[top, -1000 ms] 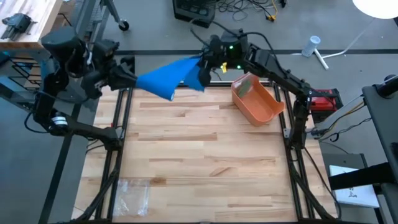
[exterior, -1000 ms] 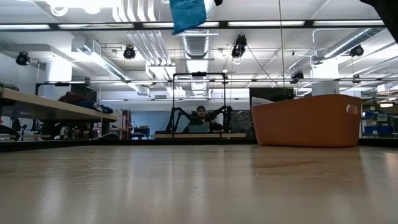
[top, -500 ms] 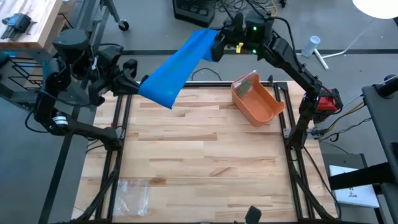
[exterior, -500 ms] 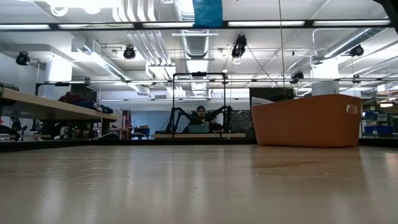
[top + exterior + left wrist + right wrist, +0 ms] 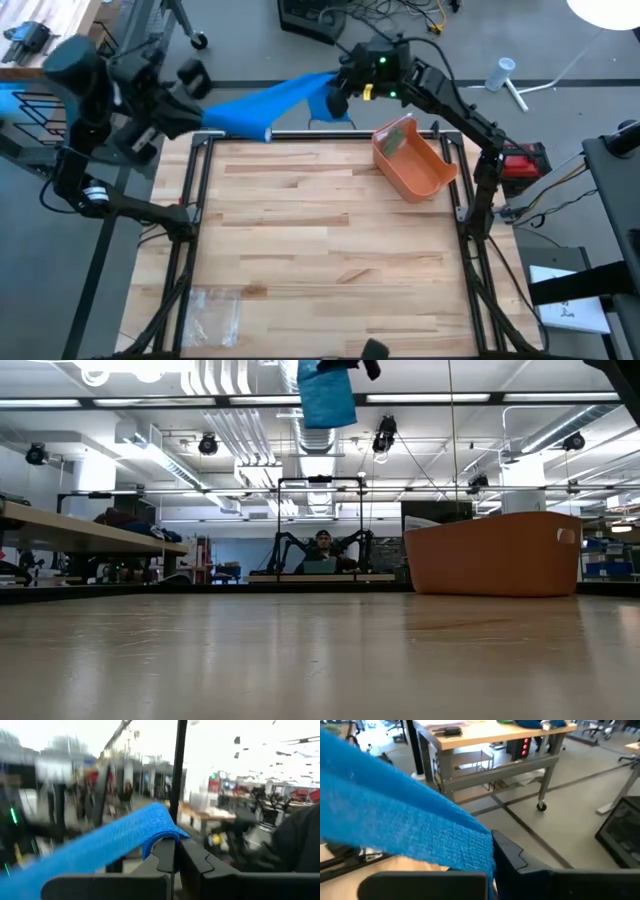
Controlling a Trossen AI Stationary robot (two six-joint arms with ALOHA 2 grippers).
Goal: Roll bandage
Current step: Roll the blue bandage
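Nearest the front edge of the pale wooden slatted table (image 5: 330, 260) nothing belongs to the job except a crumpled clear plastic wrapper (image 5: 212, 312) lying flat at the left corner; the work is all at the far edge. Up there the long blue woven elastic bandage (image 5: 262, 100) hangs in the air between both arms, off the wood, one end clamped in the left gripper (image 5: 205, 118) with fingers pinched on the cloth, the other end clenched in the right gripper (image 5: 335, 100). To roll it well, I judge, both ends should keep even tension so the strip stays flat, and one end should be turned over on itself squarely, edges aligned, before winding. It shows an open mesh weave, soft and stretchy, sagging and folding slightly near the right end. Beside the right arm an orange plastic bin (image 5: 412, 160) sits untouched
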